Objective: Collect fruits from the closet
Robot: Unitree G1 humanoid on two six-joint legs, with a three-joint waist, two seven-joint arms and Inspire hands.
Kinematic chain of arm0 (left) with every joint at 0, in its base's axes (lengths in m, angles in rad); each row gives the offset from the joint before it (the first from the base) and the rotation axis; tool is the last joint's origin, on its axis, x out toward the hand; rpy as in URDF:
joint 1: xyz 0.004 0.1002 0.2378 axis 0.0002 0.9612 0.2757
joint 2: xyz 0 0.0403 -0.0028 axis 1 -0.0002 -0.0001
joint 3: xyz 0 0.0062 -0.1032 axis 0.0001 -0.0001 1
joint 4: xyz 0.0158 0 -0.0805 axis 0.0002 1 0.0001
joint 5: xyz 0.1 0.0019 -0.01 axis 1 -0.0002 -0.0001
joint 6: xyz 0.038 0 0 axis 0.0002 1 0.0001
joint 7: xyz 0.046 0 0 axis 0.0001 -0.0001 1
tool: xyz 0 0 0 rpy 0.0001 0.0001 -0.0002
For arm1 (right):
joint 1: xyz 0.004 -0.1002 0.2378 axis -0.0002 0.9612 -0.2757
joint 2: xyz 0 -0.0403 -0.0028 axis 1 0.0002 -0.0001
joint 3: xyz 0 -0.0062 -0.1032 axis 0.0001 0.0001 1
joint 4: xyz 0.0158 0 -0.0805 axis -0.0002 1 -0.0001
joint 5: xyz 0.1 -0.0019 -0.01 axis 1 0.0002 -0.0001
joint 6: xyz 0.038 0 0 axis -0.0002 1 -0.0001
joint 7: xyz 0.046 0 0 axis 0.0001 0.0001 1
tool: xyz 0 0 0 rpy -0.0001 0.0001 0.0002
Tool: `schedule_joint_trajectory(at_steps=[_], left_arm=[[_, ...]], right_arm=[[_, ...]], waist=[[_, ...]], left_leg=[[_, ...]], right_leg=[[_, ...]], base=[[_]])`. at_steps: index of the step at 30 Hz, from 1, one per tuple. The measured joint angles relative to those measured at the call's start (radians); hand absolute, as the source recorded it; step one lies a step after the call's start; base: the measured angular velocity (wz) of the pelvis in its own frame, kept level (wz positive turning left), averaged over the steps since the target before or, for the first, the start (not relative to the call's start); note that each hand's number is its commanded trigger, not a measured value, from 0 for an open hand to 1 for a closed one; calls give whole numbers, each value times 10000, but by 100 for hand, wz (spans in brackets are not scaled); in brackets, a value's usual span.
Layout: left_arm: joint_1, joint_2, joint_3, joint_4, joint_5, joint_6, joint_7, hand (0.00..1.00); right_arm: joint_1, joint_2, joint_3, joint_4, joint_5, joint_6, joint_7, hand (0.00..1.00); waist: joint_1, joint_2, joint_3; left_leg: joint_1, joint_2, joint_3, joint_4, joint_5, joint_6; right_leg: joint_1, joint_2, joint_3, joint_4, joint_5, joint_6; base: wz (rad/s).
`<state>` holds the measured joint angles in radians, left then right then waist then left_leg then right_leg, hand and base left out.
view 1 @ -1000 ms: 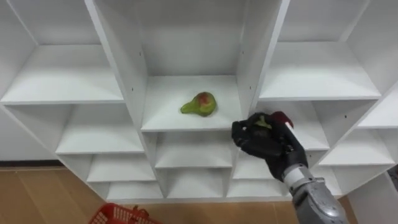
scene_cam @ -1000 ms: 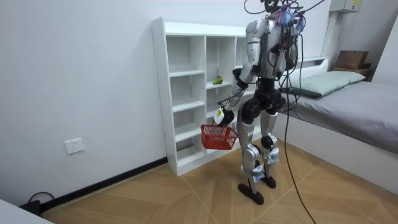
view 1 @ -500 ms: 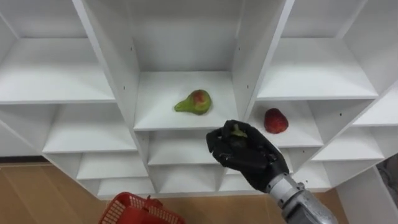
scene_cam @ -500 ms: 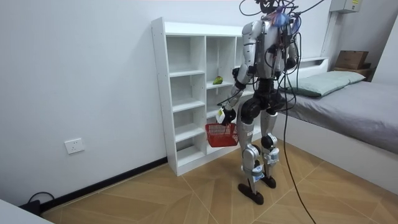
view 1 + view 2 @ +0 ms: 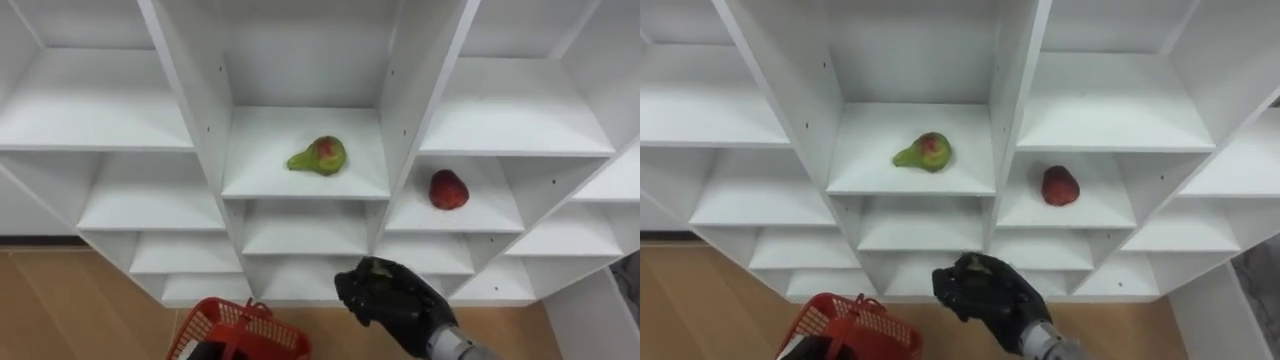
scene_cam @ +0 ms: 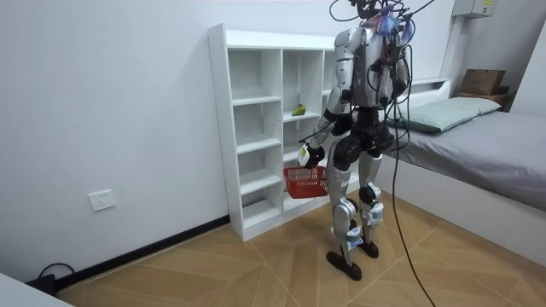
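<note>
My right hand (image 5: 396, 301) hangs low in front of the closet's bottom shelves, its fingers curled round a small green fruit (image 5: 375, 268) that peeks out on top. A red wire basket (image 5: 241, 335) sits just left of that hand, at the lower edge. In the room view it hangs from my left hand (image 6: 312, 154), which is shut on the basket's handle. A green-and-red pear (image 5: 320, 156) lies on the middle shelf. One shelf lower and to the right lies a red fruit (image 5: 448, 189).
The white closet (image 5: 400, 90) is split by upright panels into open compartments, most of them bare. I stand close before it on a wooden floor (image 6: 256, 264). A bed (image 6: 486, 136) stands behind me at the room view's right.
My right hand has come down and left from the shelf with the green fruit, uncovering the red fruit. The basket has risen closer under it.
</note>
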<state>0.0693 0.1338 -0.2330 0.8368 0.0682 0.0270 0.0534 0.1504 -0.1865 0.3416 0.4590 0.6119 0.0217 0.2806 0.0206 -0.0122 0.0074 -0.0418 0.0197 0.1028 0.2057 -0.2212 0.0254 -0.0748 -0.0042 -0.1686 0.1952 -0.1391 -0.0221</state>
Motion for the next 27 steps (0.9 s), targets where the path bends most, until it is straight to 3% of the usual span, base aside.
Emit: schedule_joint_trajectory(at_steps=[9,12,19,23,27], left_arm=[[-543,-20,-673,210,37,58,-514,100],[-620,-35,-671,294,38,135,-682,100],[-665,-62,-677,277,40,158,-938,100],[-881,-87,-948,267,24,176,-1095,100],[-1102,-165,-1057,305,31,174,-1133,100]], right_arm=[[-1054,161,600,1915,159,14,-170,100],[-1365,369,717,2597,174,19,-157,100],[-1590,430,796,3306,454,47,-163,100],[-1950,425,819,3700,1009,133,-211,100],[-2783,661,886,4812,1594,131,-296,100]], waist=[[-144,-67,41],[-125,-117,62],[-87,-91,46],[-22,36,33],[173,241,70]], left_leg=[[-446,-36,-397,309,13,12],[-547,-114,-523,323,28,39],[-962,-181,-808,428,86,84],[-1187,-267,-1151,584,124,77],[-1175,-291,-1185,631,145,86]], right_leg=[[-157,-150,-809,68,-7,6],[-177,-176,-835,39,-11,13],[-433,-276,-1140,70,-20,25],[-457,-335,-1592,65,-20,26],[-404,-375,-1650,64,-21,28]], base=[[17],[9],[15],[28],[5]])
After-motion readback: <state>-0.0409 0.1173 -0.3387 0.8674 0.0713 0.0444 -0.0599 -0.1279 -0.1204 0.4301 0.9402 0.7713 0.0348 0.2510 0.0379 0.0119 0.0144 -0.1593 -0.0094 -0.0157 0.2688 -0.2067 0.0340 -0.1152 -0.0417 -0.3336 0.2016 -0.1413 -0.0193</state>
